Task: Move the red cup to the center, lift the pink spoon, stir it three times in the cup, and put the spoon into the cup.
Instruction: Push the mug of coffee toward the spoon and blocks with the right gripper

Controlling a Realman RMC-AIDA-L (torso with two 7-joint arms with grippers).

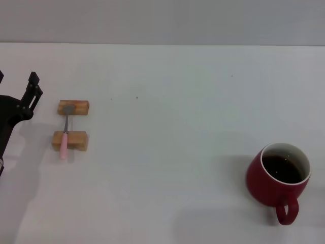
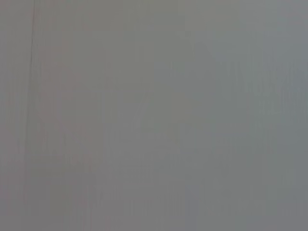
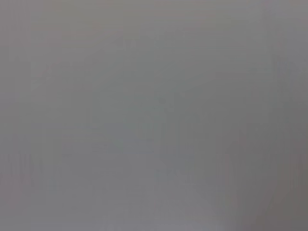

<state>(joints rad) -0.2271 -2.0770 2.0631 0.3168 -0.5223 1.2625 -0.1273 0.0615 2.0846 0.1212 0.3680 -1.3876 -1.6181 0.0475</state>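
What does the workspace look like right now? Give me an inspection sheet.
Surface: white table, a few tiny specks.
Red cup: upright on the robot's right, near edge, handle toward the robot, dark liquid inside; not yet centred.
Pink spoon: lying across two wooden blocks, on the robot's left.
Clutter: nothing seen.
Left pincer: at the left edge beside the blocks, holding nothing.
Right pincer: not in view.
Cables: nothing seen.
Surroundings: plain wall behind the table; wrist views show only grey.

One red cup (image 1: pixel 278 174), one pink spoon (image 1: pixel 64 136), two wooden blocks (image 1: pixel 73 108).
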